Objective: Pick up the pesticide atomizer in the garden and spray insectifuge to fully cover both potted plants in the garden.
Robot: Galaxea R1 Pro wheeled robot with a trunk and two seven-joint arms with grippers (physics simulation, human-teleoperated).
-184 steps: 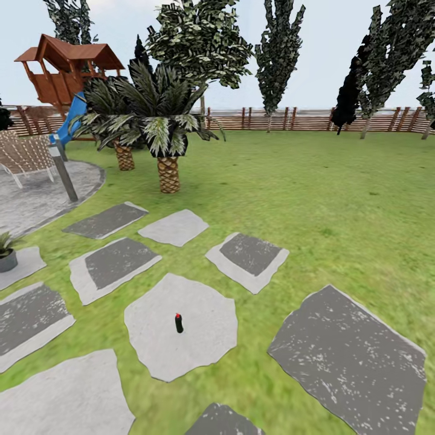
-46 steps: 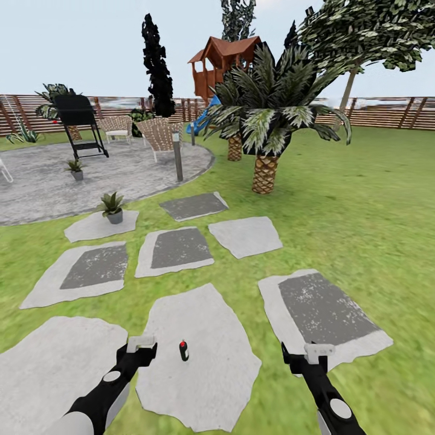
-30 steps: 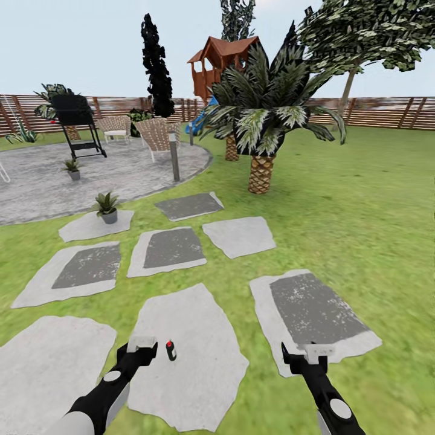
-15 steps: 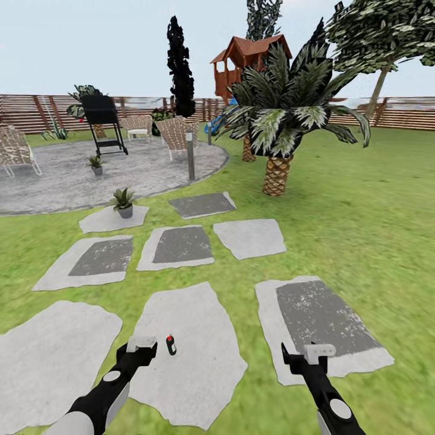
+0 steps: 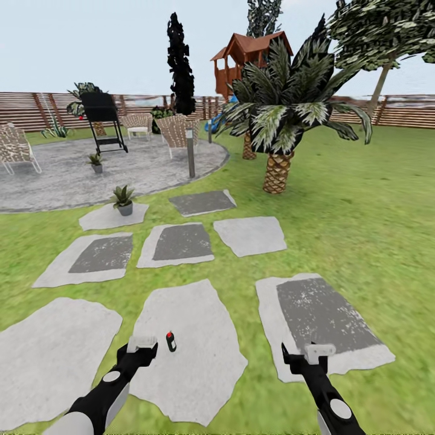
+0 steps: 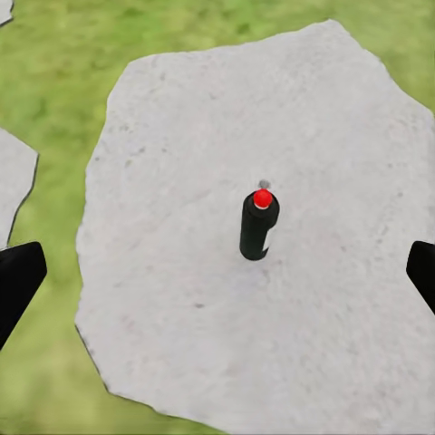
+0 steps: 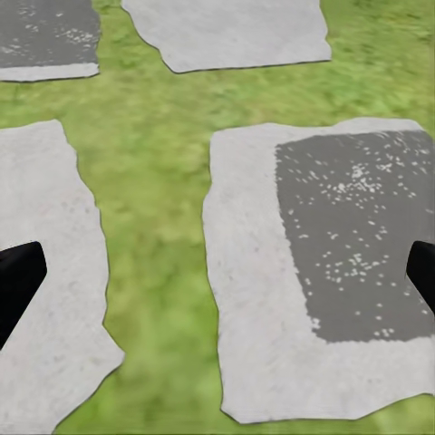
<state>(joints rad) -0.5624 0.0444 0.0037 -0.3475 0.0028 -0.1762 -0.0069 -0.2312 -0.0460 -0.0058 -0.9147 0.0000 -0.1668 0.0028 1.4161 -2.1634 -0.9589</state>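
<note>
Grey pots holding two potted plants (image 5: 123,196), pesticide atomizer (image 5: 171,341) upright on stone

Backyard garden: lawn (image 5: 362,199), stepping stones (image 5: 251,234), patio (image 5: 72,175) w/ chairs, fence (image 5: 36,109).

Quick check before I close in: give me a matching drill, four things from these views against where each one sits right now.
Things:
1. pesticide atomizer
2. nearer potted plant
3. farther potted plant
4. left tool

Places:
A. on the round grey patio
B. upright on the pale stone in front of the robot
C. on a small stepping stone at the patio's edge
D. hovering just beside the bottle, fingers wide apart

Pairs: 1-B, 2-C, 3-A, 4-D
</note>
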